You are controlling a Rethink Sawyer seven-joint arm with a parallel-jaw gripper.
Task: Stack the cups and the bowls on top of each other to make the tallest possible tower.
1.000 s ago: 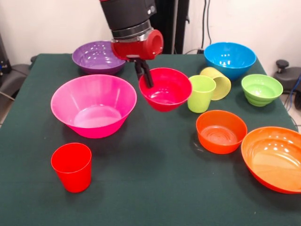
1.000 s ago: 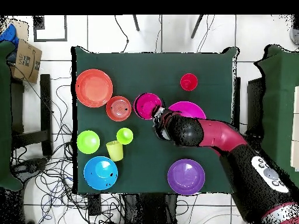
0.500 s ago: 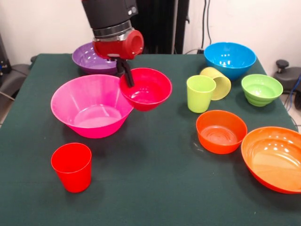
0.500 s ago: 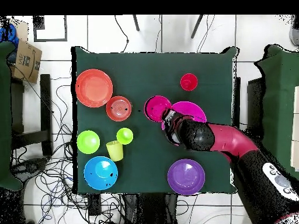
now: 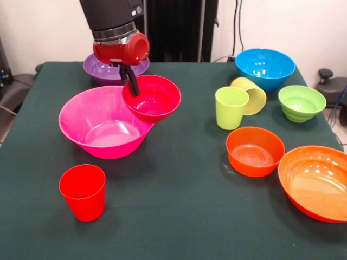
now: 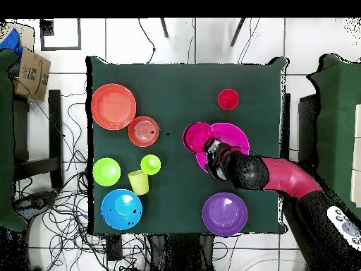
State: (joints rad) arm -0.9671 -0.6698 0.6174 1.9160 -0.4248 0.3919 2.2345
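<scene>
A: Claw (image 5: 132,86)?
B: Clamped on the small magenta bowl's (image 5: 152,98) rim, holding it over the large pink bowl's (image 5: 103,123) edge, off the counter (image 5: 179,216).
A: Hidden?
B: Purple bowl (image 5: 100,69) partly behind the arm.

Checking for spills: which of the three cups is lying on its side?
The pale yellow plastic cup, tipped beside the blue bowl; red and lime green cups stand upright.
</scene>
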